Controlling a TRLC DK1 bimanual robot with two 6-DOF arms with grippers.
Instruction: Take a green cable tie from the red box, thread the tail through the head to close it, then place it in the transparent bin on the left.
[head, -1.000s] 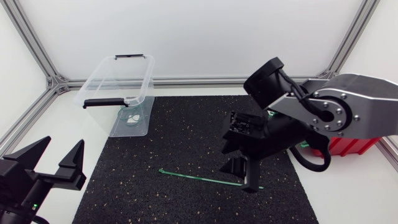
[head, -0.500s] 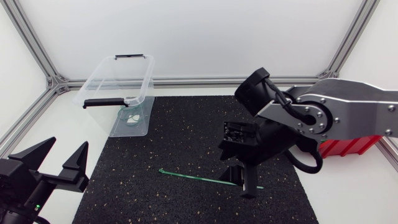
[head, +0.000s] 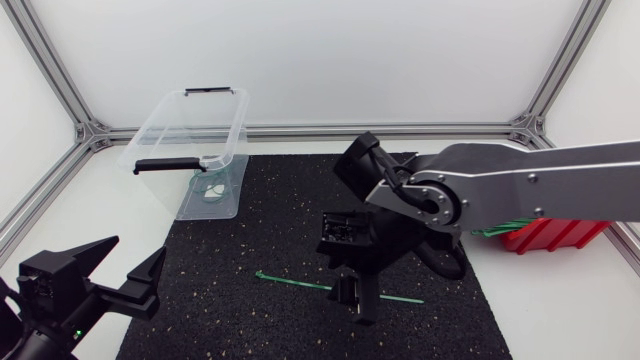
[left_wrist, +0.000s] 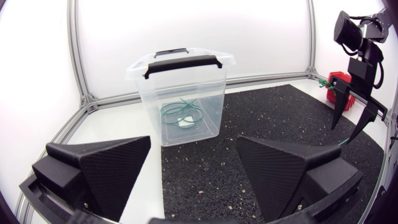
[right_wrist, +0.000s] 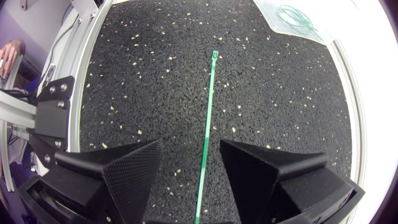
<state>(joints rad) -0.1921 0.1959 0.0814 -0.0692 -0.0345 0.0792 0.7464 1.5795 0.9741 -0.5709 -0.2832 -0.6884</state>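
Cable tie, green and straight, lies flat on the black mat, its tail not threaded. The right gripper stands directly over it with fingers spread wide. In the right wrist view the tie runs lengthwise along the gap between them, ungripped. The left gripper is beside the mat's near left corner, fingers likewise apart, holding nothing. The transparent bin stands at the mat's far left corner with coiled green ties inside. The red box is partly hidden behind the right arm.
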